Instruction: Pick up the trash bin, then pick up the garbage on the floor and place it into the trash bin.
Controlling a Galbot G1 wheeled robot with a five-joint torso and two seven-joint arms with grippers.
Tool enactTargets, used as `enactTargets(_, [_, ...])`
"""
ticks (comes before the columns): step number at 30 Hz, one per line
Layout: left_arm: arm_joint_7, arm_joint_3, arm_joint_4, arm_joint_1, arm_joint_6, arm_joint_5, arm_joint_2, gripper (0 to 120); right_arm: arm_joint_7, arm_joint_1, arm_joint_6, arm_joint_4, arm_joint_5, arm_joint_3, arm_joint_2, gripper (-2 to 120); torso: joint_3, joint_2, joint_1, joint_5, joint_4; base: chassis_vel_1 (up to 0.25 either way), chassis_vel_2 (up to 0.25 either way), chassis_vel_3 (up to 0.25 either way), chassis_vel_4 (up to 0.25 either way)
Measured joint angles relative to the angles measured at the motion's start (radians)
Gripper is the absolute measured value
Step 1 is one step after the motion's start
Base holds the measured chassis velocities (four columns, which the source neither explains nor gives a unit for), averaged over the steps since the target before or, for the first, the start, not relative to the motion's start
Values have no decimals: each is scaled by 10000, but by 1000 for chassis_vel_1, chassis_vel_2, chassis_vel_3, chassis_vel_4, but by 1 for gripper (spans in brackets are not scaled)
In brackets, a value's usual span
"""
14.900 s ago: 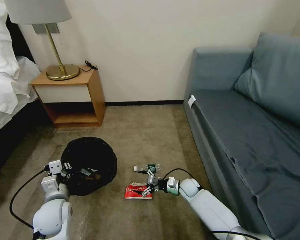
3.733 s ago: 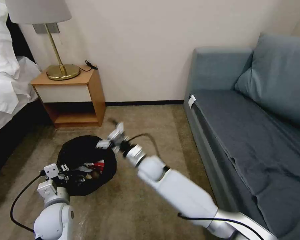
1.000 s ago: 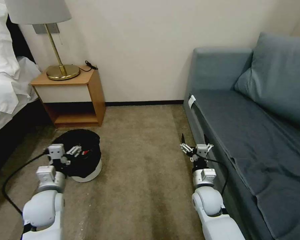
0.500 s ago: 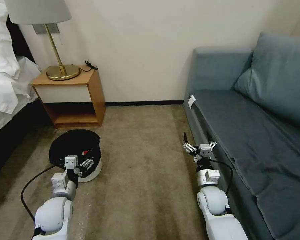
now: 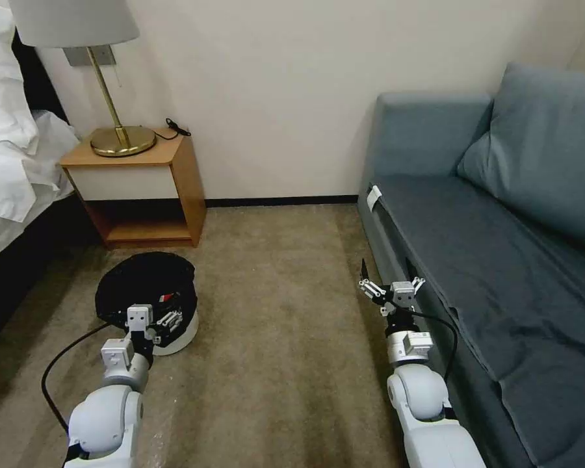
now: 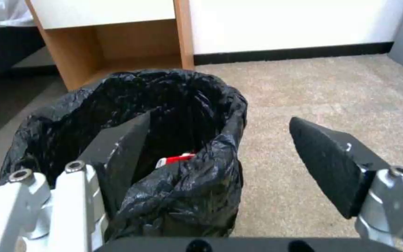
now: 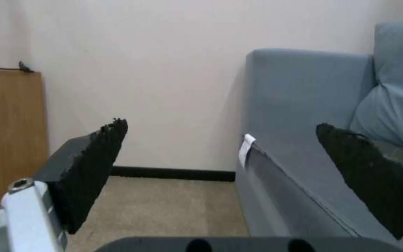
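Black crinkly liner covered the trash bin (image 5: pixel 151 300), which stood upright on the carpet (image 5: pixel 273 364) before the nightstand (image 5: pixel 140 188), a red packet (image 6: pixel 174 160) visible inside. No litter lay on the bare floor, so collection looked finished. The left gripper (image 5: pixel 155 320) hung spread at the bin's near rim; the right gripper (image 5: pixel 391 286) was spread beside the sofa (image 5: pixel 500 260).
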Motion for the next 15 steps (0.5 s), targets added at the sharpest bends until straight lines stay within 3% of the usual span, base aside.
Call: enactTargets(15, [0,-9,0,-8,-6,-3,-2,79,8,4,-11,7,5,-10,-8,100,0,0,0,0,0,0,0,0,0])
